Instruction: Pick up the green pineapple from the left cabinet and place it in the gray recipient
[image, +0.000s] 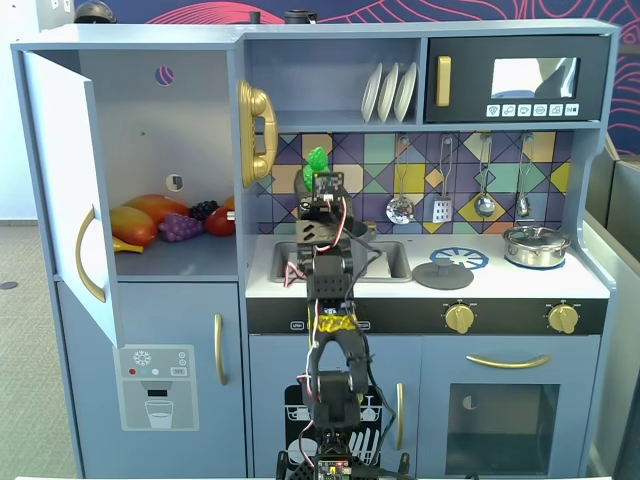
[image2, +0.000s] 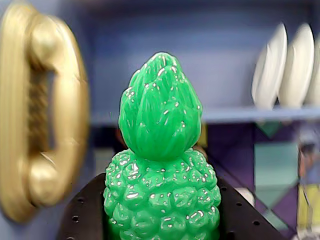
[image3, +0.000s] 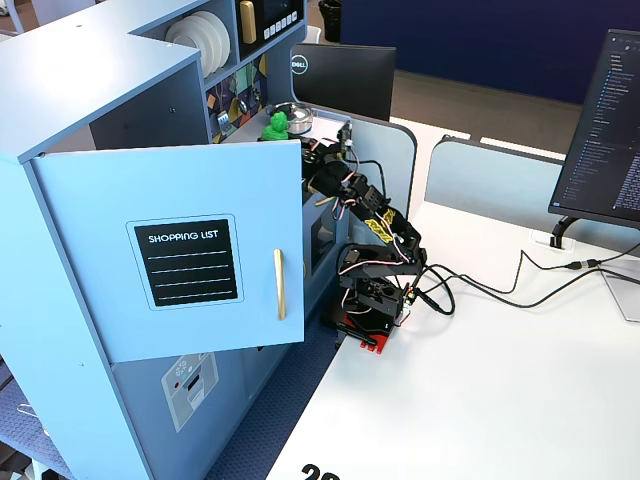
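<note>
Because the pincer (image2: 162, 227) clamps the green pineapple (image2: 161, 155) by its body, crown upright, the fruit hangs clear of the left cabinet (image: 150, 150), above the sink (image: 390, 262).

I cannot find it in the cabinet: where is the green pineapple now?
The green pineapple is held upright in the tool, above the sink, right of the gold telephone in a fixed view.
</note>
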